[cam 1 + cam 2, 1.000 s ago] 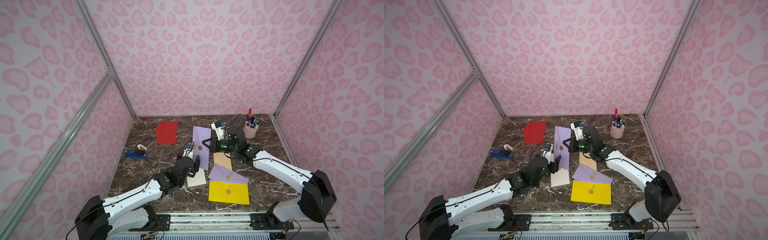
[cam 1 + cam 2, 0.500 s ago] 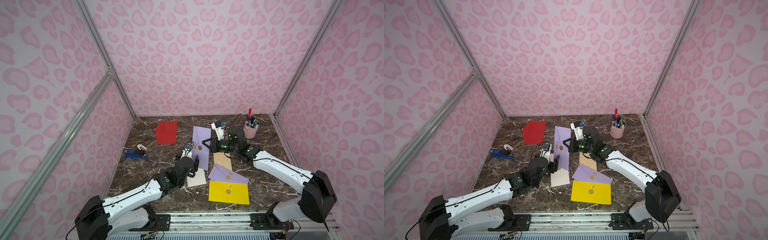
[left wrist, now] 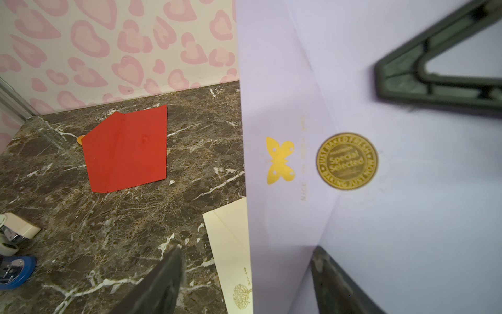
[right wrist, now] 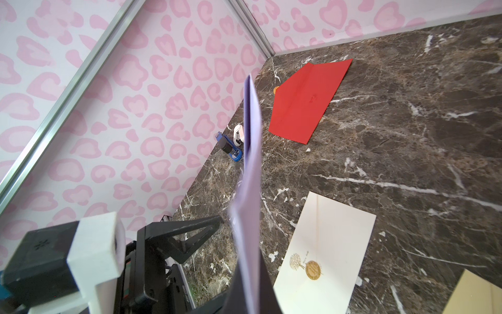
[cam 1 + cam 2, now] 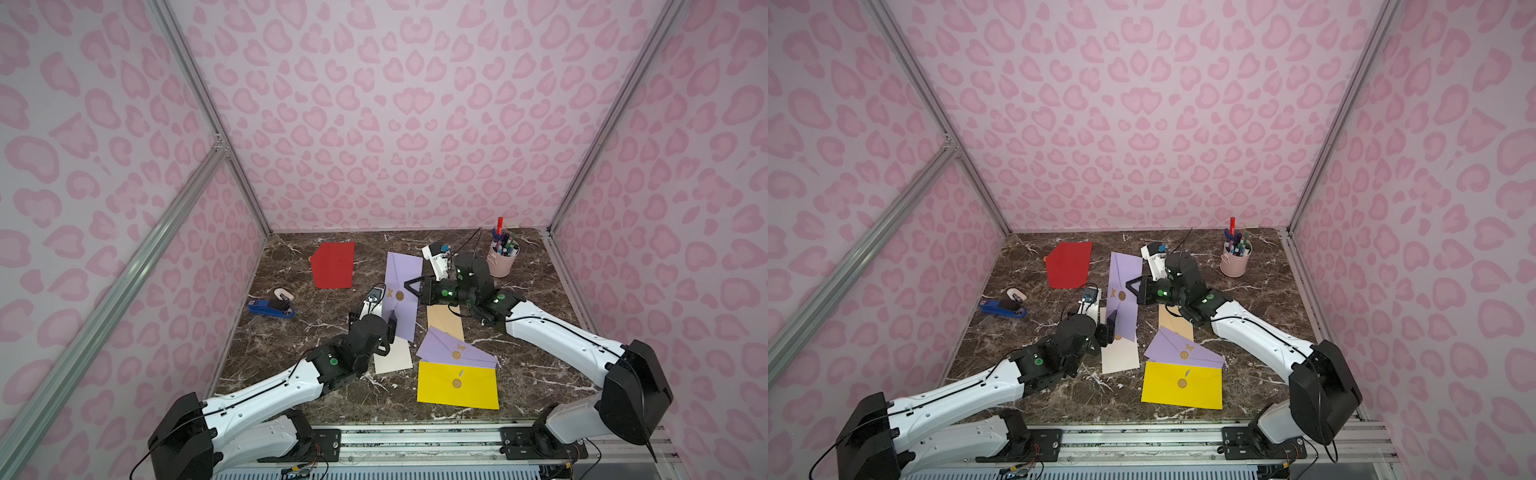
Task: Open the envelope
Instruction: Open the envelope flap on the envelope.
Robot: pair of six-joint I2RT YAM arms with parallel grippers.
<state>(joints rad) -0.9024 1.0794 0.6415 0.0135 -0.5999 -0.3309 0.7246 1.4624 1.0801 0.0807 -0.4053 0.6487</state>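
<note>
brown marble table (image 5: 291,332), pink heart-print walls. lilac envelope (image 5: 405,272): held on edge above mid-table, gold seal (image 3: 347,161) intact. right gripper (image 5: 415,287): jaws shut on its side edge. left gripper (image 5: 392,328): jaws wide, on its flap side, empty. risk: a pinch missing the flap may tear paper.

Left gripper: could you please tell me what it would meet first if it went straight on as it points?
Most likely the raised lilac envelope; its flap side faces the left gripper's open fingers, though depth is unclear.
</note>
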